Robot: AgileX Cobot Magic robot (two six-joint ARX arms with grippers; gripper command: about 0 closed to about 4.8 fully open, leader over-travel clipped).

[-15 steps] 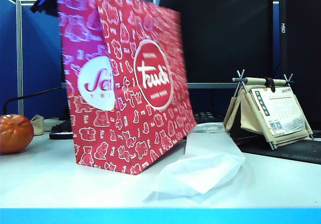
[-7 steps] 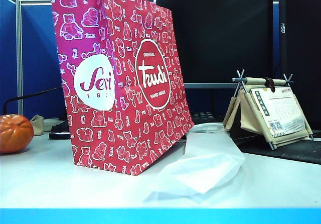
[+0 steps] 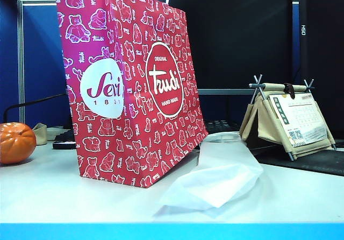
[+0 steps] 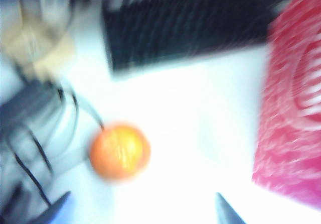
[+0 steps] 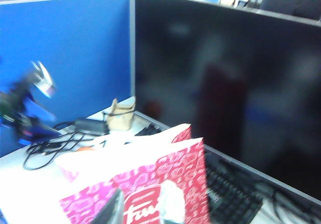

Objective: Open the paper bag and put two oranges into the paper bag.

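White desk: the pink-red paper gift bag has stopped swaying and stands open. My left gripper, now spread wide, hangs over the bumpy orange fruit beside the bag, ready for loading. My right gripper is at the bag's rim, and I cannot tell its grip.

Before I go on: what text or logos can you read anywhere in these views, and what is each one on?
"Sevi 1831": white round logo on the paper bag, narrow side.
"ORIGINAL Trudi HAND MADE": red round logo on the bag's broad side.
"Trudi": small, under a bear outline near the bag's top.
"OSD": vertical, on the dark monitor frame.
Desk calendar: print and QR code too small to read.
Left wrist view: too blurred; right: "Tru" of the bag's Trudi logo.
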